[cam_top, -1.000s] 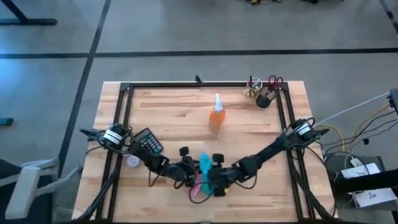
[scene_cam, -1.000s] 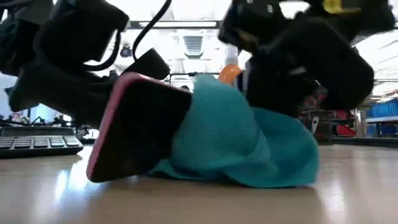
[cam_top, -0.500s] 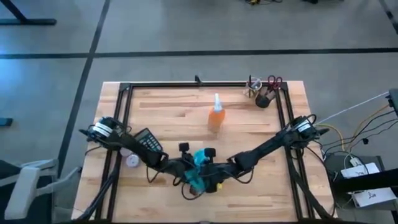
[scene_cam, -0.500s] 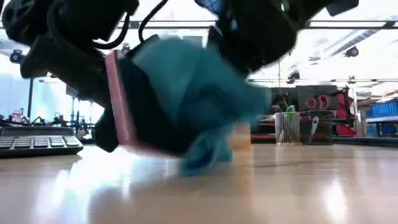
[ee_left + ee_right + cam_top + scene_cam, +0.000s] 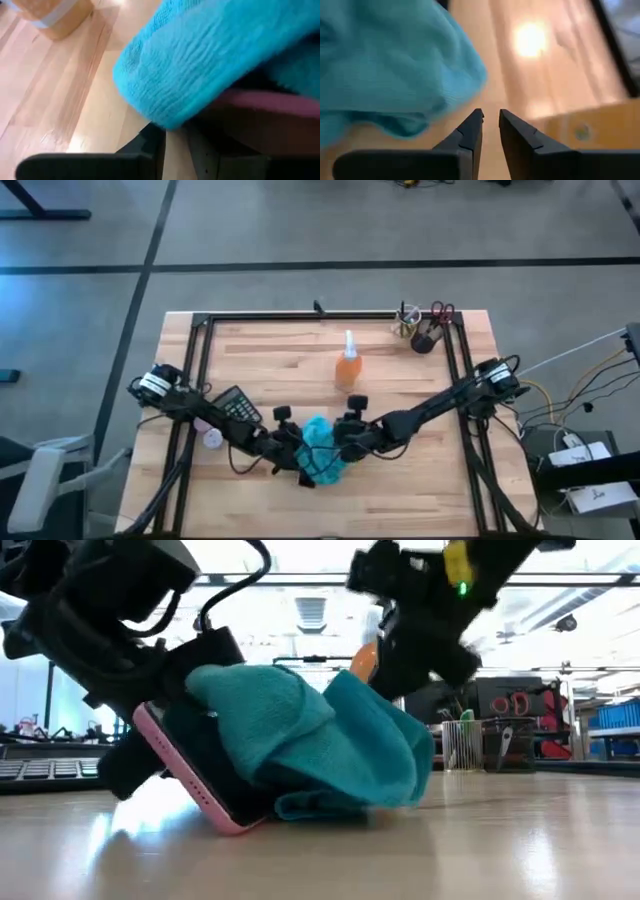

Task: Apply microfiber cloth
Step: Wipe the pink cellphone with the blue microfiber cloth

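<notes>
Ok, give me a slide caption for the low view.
Turquoise cloth draped over a pink-edged phone tilted on the table.

The high view looks straight down on the whole table [image 5: 420,480]. The low view sits at tabletop height, close to the cloth [image 5: 320,745]. Both wrist views look along their fingers, very near that same cloth.
</notes>
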